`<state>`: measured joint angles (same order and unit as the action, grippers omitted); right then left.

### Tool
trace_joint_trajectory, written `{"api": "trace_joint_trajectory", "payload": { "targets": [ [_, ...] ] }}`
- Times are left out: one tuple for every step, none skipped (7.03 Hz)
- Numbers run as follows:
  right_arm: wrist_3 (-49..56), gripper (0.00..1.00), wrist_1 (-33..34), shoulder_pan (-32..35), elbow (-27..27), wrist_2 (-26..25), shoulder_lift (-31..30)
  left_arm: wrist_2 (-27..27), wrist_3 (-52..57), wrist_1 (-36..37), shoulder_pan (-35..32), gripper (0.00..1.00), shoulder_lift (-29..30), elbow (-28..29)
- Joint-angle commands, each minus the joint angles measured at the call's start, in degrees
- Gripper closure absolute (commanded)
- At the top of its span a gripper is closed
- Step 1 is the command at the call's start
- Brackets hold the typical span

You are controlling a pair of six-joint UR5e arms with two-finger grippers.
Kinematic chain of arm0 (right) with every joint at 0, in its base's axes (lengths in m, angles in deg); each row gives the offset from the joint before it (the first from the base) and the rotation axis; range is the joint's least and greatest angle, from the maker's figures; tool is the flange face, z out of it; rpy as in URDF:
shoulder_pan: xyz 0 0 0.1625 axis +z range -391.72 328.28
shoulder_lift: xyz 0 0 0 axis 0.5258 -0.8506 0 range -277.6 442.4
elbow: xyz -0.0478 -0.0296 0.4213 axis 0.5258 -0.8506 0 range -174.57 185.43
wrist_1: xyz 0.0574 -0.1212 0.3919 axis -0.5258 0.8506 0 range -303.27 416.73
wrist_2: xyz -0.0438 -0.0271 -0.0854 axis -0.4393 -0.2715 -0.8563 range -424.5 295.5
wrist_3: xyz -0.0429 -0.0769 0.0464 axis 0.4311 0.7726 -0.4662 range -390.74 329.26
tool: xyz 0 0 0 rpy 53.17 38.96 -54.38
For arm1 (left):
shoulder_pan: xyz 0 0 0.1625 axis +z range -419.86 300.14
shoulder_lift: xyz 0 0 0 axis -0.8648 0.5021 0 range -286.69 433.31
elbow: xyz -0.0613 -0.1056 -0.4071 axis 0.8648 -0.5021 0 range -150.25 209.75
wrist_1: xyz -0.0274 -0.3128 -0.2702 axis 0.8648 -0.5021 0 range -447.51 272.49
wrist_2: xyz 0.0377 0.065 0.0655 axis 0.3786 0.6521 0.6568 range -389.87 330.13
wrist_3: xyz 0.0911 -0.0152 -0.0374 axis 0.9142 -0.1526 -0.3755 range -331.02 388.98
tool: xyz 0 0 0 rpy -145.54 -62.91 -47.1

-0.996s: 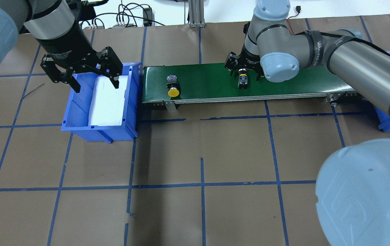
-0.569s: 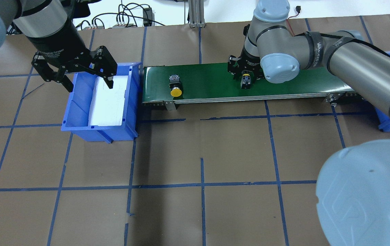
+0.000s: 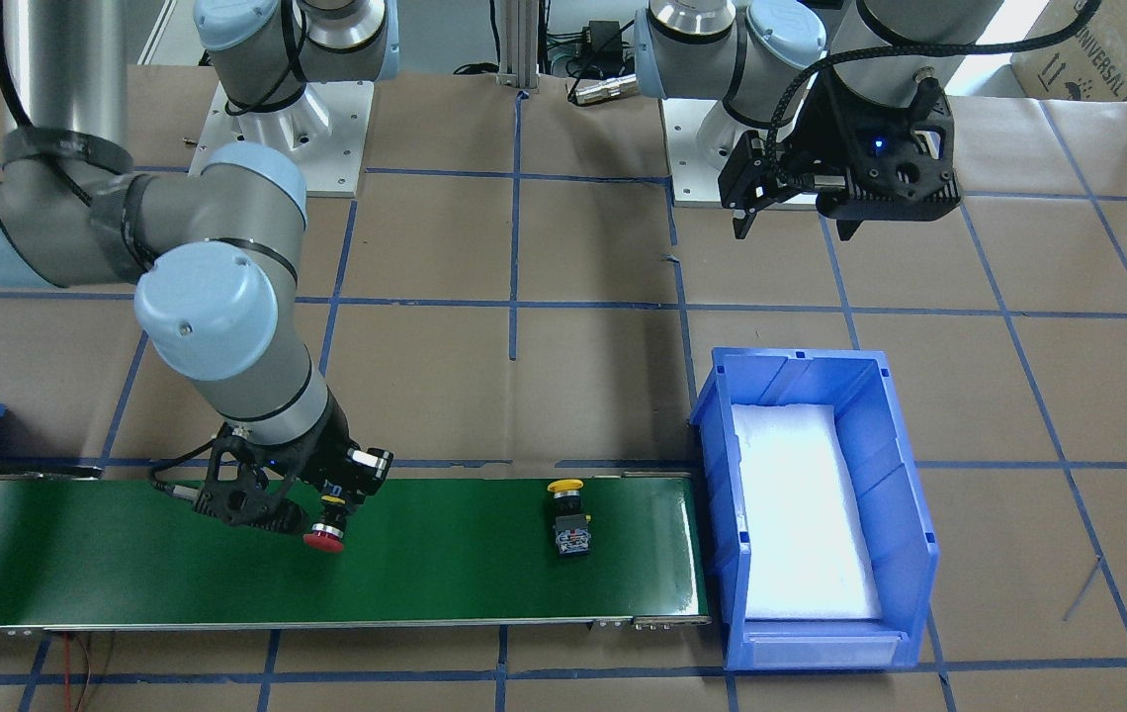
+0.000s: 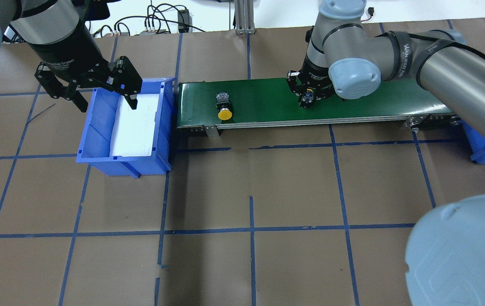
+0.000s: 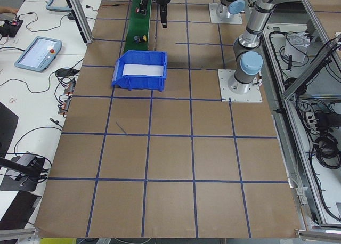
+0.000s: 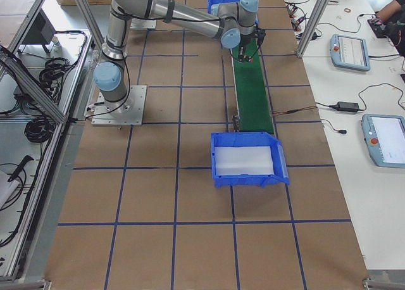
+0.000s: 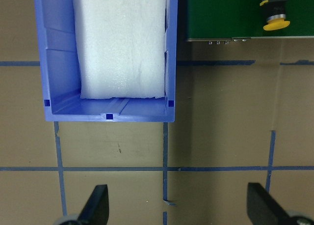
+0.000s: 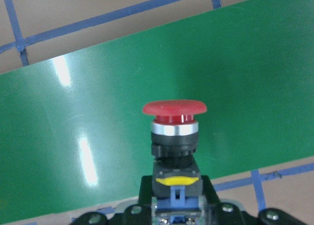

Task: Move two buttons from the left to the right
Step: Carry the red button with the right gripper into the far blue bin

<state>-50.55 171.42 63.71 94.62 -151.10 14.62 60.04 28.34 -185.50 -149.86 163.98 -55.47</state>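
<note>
The left arm (image 4: 51, 19) and right arm (image 4: 463, 83) are silver-grey tubes jointed by rounded pale blue caps (image 4: 354, 78), each with a small screw. A black strap (image 4: 400, 46) with white lettering wraps the right arm; a black braided cable (image 3: 783, 99) runs to the left wrist, and the left gripper (image 4: 107, 102) is black with white lettering

Overhead: behind robot, high, looking forward and down on the counter (image 4: 251, 191).
Front: opposite, steep, facing the robot.
Sides: far, high, from each counter end.
Left wrist: straight down over blue bin (image 7: 110, 109).
Right wrist: very near red button (image 8: 174, 108).
Shared: green belt (image 3: 445, 564), all views.
</note>
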Motion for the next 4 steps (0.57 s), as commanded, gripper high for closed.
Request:
{"api": "trace_joint_trajectory", "payload": {
  "targets": [
    [1.34,1.0,-5.95,-0.42,-0.33,-0.58,-4.72,-0.43,0.03,-0.01,0.0,0.0,0.02,-0.03],
    [6.4,1.0,-8.41,-2.25,-0.33,-0.85,-6.74,-0.35,0.03,-0.01,0.0,0.0,0.02,-0.03],
    [10.19,1.0,-12.52,-6.7,-0.5,-1.81,-9.37,-0.43,0.03,-0.01,-0.17,0.0,0.02,-0.2],
    [17.89,0.99,-15.17,-11.88,-0.42,-2.08,-10.96,-0.43,0.03,-0.01,-0.08,0.0,0.02,-0.11]
  ]
}}
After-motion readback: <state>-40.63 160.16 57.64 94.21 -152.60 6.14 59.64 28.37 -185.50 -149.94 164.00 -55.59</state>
